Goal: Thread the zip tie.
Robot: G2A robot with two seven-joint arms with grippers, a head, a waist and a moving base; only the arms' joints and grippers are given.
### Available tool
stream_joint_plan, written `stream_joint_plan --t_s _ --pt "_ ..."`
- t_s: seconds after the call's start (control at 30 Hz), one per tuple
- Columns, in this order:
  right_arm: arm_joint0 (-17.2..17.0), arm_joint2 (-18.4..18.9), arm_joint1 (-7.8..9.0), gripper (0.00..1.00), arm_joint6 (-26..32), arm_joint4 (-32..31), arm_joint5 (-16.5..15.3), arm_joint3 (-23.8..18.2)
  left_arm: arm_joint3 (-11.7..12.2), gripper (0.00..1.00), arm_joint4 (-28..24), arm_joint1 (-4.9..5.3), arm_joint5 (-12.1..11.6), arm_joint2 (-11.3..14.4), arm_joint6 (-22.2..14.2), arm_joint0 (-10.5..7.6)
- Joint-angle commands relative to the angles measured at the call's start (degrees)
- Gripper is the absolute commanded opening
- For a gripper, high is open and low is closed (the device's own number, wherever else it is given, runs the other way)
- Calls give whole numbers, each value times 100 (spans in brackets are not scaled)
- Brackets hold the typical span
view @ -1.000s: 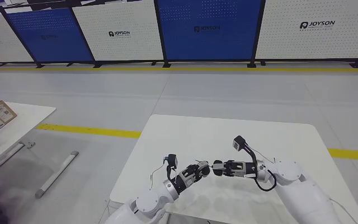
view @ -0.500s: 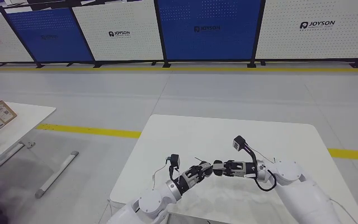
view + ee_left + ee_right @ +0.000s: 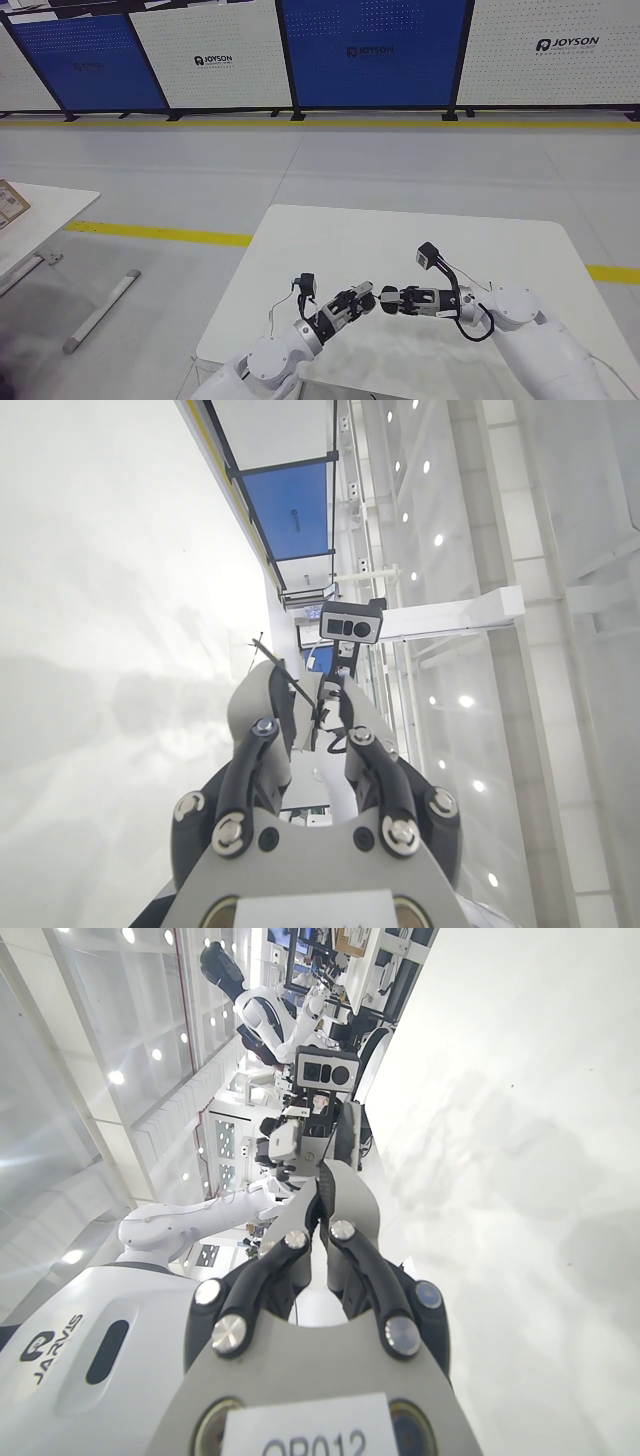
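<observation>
The right fingers (image 3: pixel 352 1193) pinch shut on the tie (image 3: pixel 284 673), likely to steady it above the desk (image 3: pixel 330 240); the left fingers (image 3: pixel 250 705) stand parted around its free end, close against the right, probably so it can pass through.
</observation>
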Motion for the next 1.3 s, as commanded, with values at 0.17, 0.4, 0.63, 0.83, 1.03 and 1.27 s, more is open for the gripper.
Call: stream_joint_plan --t_s 0.17,0.4,0.63,0.83,1.03,1.27 --pt "0 0 0 0 0 0 0 0 28 50 75 -20 0 -2 11 3" --pt "0 0 0 0 0 0 0 0 55 31 50 -38 -15 -11 -85 1" --pt "0 0 0 0 0 0 0 0 41 7 61 -50 6 -40 -121 13" --pt "0 0 0 0 0 0 0 0 23 6 91 -52 6 -66 -181 57" --pt "0 0 0 0 0 0 0 0 7 0 116 -59 6 -88 -217 78" --pt "-75 22 4 5 -177 -33 43 -109 -3 0 174 -75 1 -85 -197 80"
